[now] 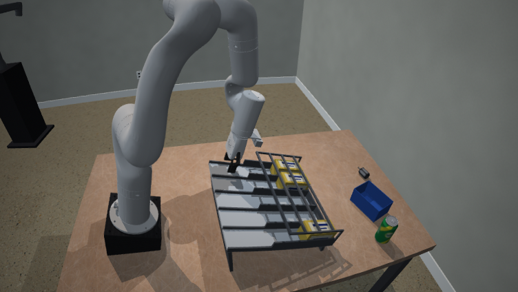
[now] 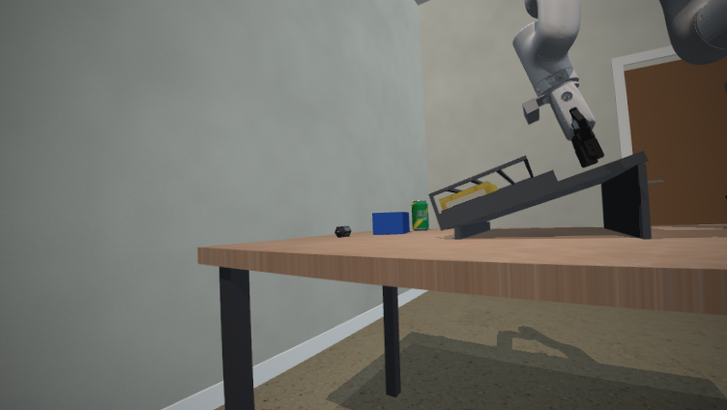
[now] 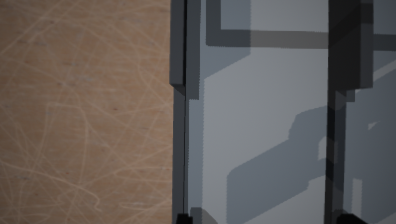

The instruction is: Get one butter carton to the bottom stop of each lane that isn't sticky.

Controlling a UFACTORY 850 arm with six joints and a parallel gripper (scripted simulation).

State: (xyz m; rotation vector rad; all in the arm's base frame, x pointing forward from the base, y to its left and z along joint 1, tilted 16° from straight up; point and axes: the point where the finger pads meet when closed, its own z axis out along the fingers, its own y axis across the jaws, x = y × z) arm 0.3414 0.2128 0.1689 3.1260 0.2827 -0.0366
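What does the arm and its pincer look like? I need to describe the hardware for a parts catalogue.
The arm is smooth light grey with rounded tube segments, rising from a pale round flange on a black square base. A small grey block juts from the wrist. The pincer is black and blocky. No cables show.

Smooth grey arm (image 1: 144,109), black end effector (image 1: 233,164), black base block (image 1: 153,239)

place: plain indoor room | evidence: grey walls (image 1: 399,65), carpet floor (image 1: 54,181), brown door (image 2: 677,137), wooden table (image 1: 173,261)
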